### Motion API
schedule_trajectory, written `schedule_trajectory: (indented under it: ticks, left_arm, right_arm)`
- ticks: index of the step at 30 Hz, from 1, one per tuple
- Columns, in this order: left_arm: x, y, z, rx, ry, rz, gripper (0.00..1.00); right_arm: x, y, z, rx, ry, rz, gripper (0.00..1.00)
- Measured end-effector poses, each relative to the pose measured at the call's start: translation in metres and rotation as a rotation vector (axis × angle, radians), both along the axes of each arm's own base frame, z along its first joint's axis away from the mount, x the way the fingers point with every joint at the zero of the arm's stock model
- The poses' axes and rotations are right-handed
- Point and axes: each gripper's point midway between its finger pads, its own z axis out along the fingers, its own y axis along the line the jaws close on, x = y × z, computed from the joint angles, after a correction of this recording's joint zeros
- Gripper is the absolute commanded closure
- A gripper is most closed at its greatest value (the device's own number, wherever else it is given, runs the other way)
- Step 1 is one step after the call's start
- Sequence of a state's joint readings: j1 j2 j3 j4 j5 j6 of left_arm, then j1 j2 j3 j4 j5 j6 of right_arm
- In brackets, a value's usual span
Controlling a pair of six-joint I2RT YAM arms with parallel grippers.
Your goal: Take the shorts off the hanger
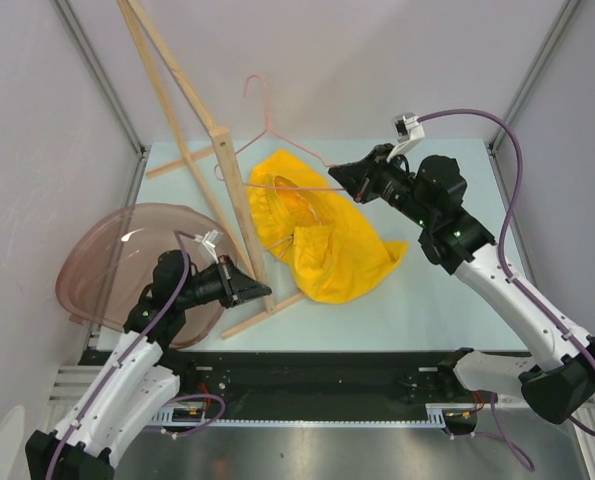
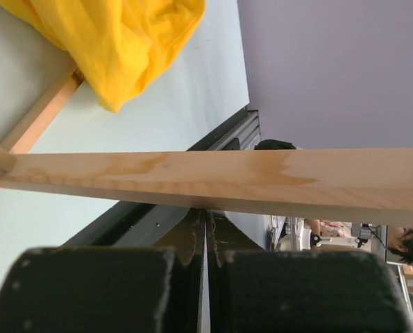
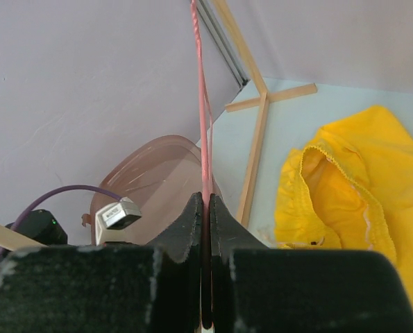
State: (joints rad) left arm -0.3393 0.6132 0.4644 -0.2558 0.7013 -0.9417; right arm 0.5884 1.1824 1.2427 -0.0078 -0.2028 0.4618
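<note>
R claw [image 1: 349,182] pinches hanger [image 1: 268,126] wire; shorts [image 1: 327,245] heaped just beside it; L claw [image 1: 264,291] shut.

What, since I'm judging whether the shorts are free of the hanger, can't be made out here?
Right wrist view: the top edge cuts off the hanger.
Top view: nothing hides the hanger wire where it passes over the shorts.
Left wrist view: the wooden rack crosses the left gripper; contact unclear.

One yellow shorts [image 1: 327,250], one pink hanger [image 1: 269,118], one wooden rack [image 1: 235,190], one tinted bowl [image 1: 107,260], two robot arms [image 1: 127,370] [image 1: 507,290]
</note>
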Motion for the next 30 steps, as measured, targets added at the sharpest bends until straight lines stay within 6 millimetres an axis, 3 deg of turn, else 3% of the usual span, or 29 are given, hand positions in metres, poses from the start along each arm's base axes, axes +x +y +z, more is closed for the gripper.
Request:
schedule_trajectory:
  ticks: [5,10,18,23,30]
  left_arm:
    - [0.009,-0.001,-0.011,0.024,0.039,0.018,1.00]
    - [0.008,0.006,-0.006,0.047,-0.009,0.055,1.00]
    - [-0.035,0.025,0.033,-0.011,-0.184,0.087,1.00]
    - [-0.058,0.035,0.039,-0.008,-0.190,0.096,1.00]
    - [-0.075,0.047,0.056,0.039,-0.213,0.119,0.99]
  right_arm:
    - [0.007,0.007,0.001,0.029,0.002,0.006,1.00]
    - [0.015,0.019,0.000,0.066,0.010,0.033,1.00]
    - [0.024,0.052,0.009,0.173,0.010,0.131,1.00]
    - [0.023,0.071,0.029,0.248,-0.025,0.200,1.00]
    - [0.016,0.089,0.051,0.312,-0.072,0.258,1.00]
